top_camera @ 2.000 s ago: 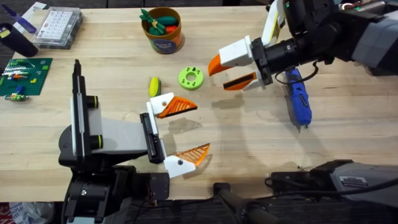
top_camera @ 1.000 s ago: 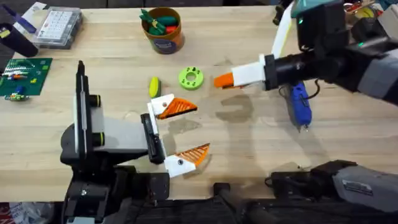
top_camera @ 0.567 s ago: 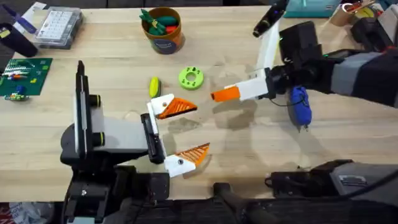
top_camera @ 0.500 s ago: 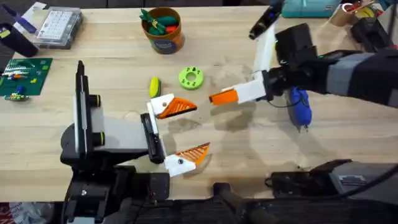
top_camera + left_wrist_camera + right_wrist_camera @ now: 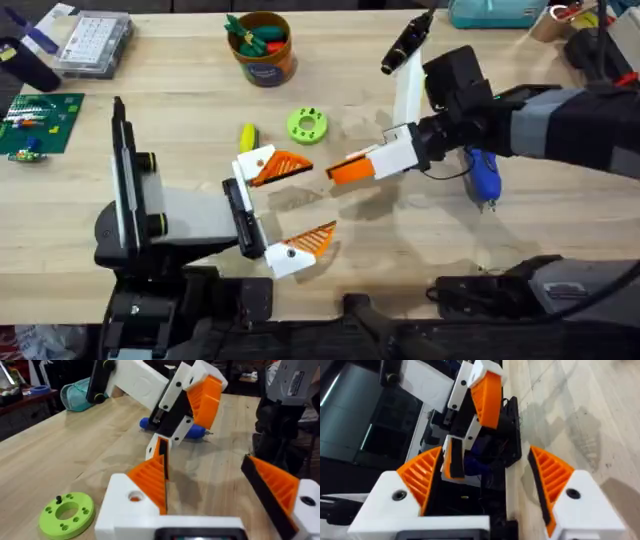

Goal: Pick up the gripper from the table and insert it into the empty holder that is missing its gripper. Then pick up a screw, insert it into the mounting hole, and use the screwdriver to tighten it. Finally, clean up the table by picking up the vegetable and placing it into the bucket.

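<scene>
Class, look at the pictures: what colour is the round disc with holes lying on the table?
The disc is bright green, with small dark bits in its holes; the left wrist view shows it best.

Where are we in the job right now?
Done, apparently: the gripper sits in the holder. In hand: nothing; the right gripper hovers beside it, jaws open. Left: fastening it, with the screwdriver lying on the table, and the vegetable outside the bucket.

Light wooden table (image 5: 560,235), visible grain.
</scene>
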